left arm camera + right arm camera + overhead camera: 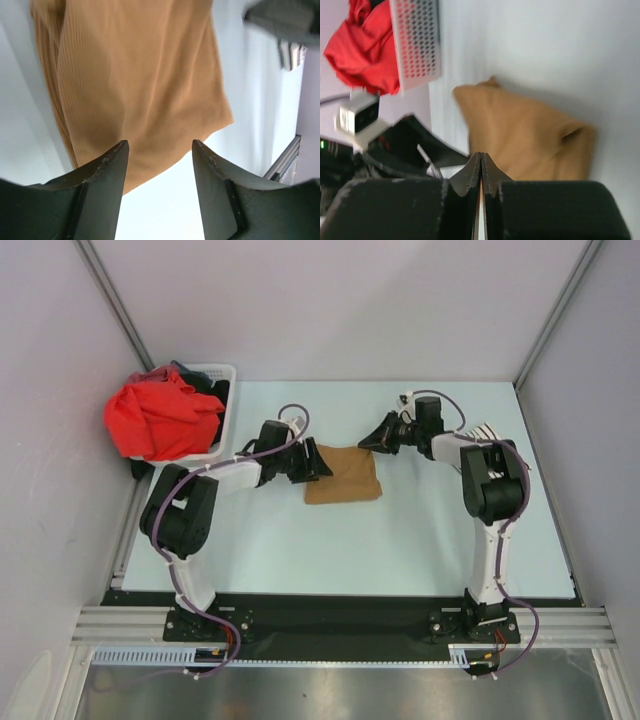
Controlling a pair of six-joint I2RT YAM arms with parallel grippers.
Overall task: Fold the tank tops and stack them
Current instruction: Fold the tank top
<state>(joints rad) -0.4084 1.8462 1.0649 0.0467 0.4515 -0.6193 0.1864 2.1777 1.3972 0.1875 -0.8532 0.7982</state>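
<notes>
Tan-brown tank top [343, 476], red cloth [158, 420], white basket [229, 412].

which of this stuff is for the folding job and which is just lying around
For the job:
tan tank top
striped tank top

Just lying about:
white basket
red cloth heaped over it

The folded tank top [343, 475] lies mid-desk [400, 540], between the left hand [312, 462] and right hand [370, 442]. A basket [228, 380] of clothes [160, 420] sits far left. Another tank top [488, 430] lies behind the right arm [490, 490].

Red cloth [160, 420] in white basket [218, 371], far-left on pale table [400, 540]
</notes>
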